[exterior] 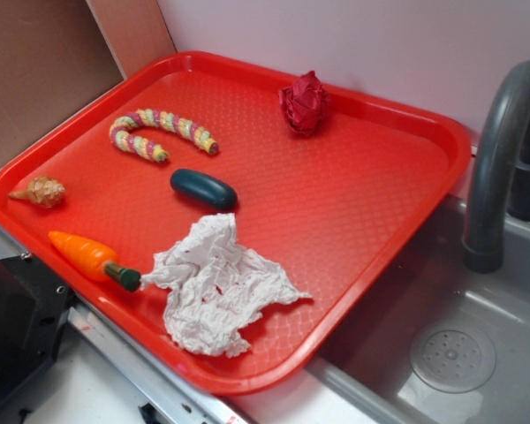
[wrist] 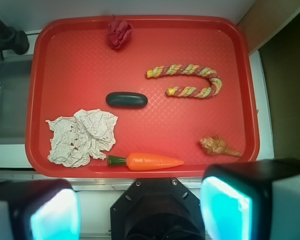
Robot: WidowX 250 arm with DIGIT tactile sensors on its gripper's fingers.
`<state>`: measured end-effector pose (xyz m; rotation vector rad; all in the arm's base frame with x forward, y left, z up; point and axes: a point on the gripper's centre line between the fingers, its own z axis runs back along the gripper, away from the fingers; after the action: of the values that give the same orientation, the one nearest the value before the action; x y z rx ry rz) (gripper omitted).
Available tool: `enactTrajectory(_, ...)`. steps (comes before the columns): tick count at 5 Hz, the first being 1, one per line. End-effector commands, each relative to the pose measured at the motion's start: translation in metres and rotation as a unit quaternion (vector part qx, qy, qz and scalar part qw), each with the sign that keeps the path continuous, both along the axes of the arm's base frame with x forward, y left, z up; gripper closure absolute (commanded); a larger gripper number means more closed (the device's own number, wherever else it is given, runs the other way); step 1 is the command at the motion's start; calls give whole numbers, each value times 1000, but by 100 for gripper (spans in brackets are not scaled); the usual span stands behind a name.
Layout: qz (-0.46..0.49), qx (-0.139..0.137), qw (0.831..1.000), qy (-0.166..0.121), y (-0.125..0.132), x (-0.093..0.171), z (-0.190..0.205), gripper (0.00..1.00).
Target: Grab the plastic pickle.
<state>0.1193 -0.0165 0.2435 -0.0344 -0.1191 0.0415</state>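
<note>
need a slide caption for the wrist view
End effector open above red tray holding plastic pickle, carrot, rope, crumpled paper.

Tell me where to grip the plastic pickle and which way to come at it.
Grip the plastic pickle at its middle, across the narrow width, coming straight down from above. It lies flat on the red tray with its long axis sideways in the wrist view, clear of the crumpled paper, so both long sides look free.
</note>
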Motion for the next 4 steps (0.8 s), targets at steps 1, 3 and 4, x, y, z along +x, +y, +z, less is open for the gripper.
enactTrajectory(1, 0, 0, 1000, 0, 0, 0, 0, 0)
enactTrajectory(3, -237, 90, 967, -8, -15, 49, -20, 0)
enactTrajectory(4, -355, 121, 927, -2, -21, 66, -41, 0)
